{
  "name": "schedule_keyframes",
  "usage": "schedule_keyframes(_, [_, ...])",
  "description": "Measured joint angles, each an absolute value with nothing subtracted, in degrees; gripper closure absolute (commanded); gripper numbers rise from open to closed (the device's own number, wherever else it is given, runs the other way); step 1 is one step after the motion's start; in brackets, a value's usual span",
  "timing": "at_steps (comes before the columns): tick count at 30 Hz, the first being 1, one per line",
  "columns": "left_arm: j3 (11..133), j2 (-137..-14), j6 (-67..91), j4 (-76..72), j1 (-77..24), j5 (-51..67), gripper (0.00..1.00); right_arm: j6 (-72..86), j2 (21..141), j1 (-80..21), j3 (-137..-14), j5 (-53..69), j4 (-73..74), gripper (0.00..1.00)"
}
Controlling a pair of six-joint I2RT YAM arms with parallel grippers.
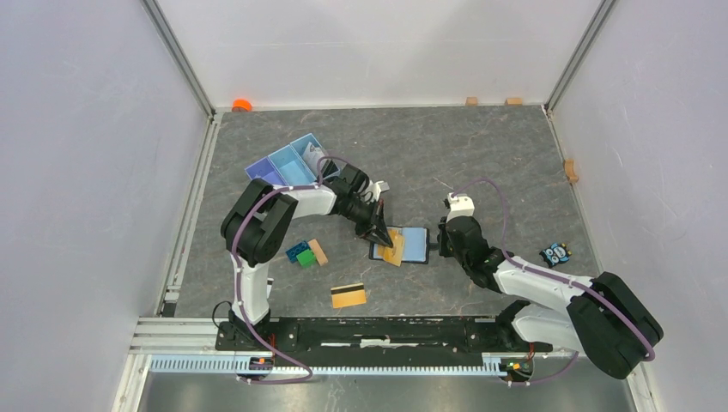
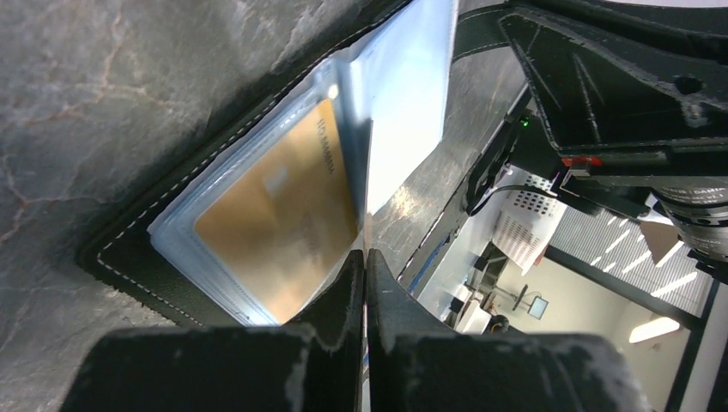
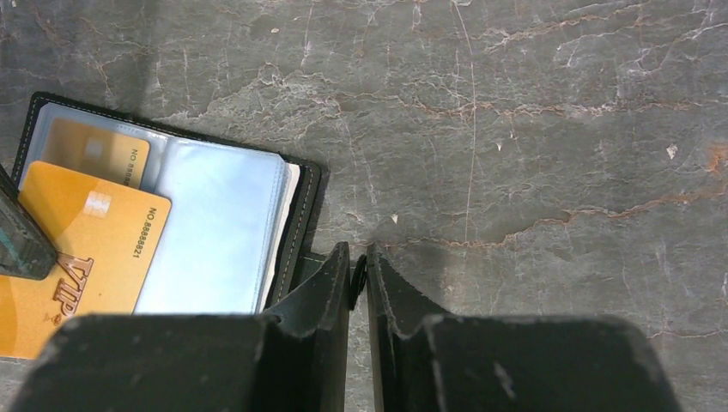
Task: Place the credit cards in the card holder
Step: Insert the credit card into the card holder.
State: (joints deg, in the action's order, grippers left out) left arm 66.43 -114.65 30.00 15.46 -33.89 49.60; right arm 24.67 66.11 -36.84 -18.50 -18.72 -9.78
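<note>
The black card holder (image 1: 414, 245) lies open mid-table, light blue sleeves up. One gold credit card (image 3: 86, 150) sits inside its left sleeve and shows through the plastic (image 2: 275, 215). A second gold credit card (image 3: 86, 249), marked VIP, lies tilted over that sleeve and sticks out past the holder's near edge (image 1: 393, 250). My left gripper (image 1: 379, 237) is shut on this card's left edge; one finger (image 3: 17, 245) shows on top of it. My right gripper (image 3: 359, 251) is shut on the small black snap tab at the holder's right edge. Another gold card (image 1: 348, 295) with a dark stripe lies nearer the arms.
Green and blue bricks (image 1: 300, 255) and a tan wooden block (image 1: 318, 251) lie left of the holder. A light blue compartment tray (image 1: 288, 163) stands behind the left arm. A small blue-and-black object (image 1: 556, 254) sits at the right. Walls enclose three sides.
</note>
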Motion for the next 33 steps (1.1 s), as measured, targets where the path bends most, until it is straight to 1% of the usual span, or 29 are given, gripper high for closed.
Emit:
schedule_keyframes(9, [64.49,-114.65,31.24,14.17,-33.87,49.6,0.98,24.82,66.46,-36.84,-18.5,-18.74,-9.78,0.86])
schedule_keyframes(33, [65.49,-116.49,31.51,12.86,-33.45,49.87,0.98,25.45,66.74,-36.8,-18.06,-18.7,-9.91,0.91])
